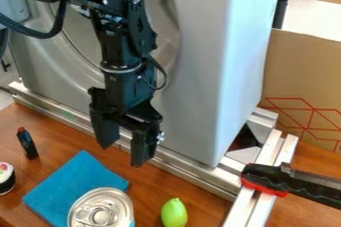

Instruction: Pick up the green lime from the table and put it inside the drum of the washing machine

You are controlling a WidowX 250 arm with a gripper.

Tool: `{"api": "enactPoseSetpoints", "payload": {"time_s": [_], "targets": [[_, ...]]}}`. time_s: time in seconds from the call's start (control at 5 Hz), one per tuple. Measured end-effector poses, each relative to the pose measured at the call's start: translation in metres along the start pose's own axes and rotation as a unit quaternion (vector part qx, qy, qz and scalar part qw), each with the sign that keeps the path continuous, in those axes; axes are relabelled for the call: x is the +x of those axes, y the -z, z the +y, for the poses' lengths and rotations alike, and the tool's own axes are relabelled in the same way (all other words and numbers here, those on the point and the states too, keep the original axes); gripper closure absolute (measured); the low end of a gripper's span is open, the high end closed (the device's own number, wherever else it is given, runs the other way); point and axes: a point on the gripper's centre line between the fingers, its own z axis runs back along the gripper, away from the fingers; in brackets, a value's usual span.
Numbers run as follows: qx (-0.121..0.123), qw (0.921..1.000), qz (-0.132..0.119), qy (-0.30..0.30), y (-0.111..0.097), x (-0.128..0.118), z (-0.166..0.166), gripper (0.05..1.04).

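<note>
Seemingly, blue cloth [75, 180] lies (flat) below parted fingers [139, 149].

Bright, fairly even light falls over the scene, though its source is hard to place. The pale floor [316, 16] at upper right is nearly washed out. The side of the grey cabinet [241, 56] glows pale, while the black arm [123, 44] sinks into deep tones. Small highlights glint on the can lid [100, 214] and the metal rail [193, 175]; soft shading lies on the wooden tabletop [206, 205].
</note>
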Motion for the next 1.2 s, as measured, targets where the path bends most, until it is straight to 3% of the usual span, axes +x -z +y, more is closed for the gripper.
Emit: {"api": "enactPoseSetpoints", "payload": {"time_s": [0.2, 0.4, 0.6, 0.8, 1.2], "targets": [[-0.001, 0.9999, 0.011, -0.002, 0.005, -0.002, 0.000, 0.073], [0.007, 0.9999, -0.001, 0.014, 0.015, 0.008, -0.015, 0.073], [0.001, 0.9995, 0.008, 0.029, 0.028, 0.015, -0.035, 0.073], [-0.021, 0.9988, 0.014, 0.041, 0.040, 0.017, -0.050, 0.073], [-0.025, 0.9978, 0.038, 0.048, 0.063, 0.021, -0.055, 0.073]]}}
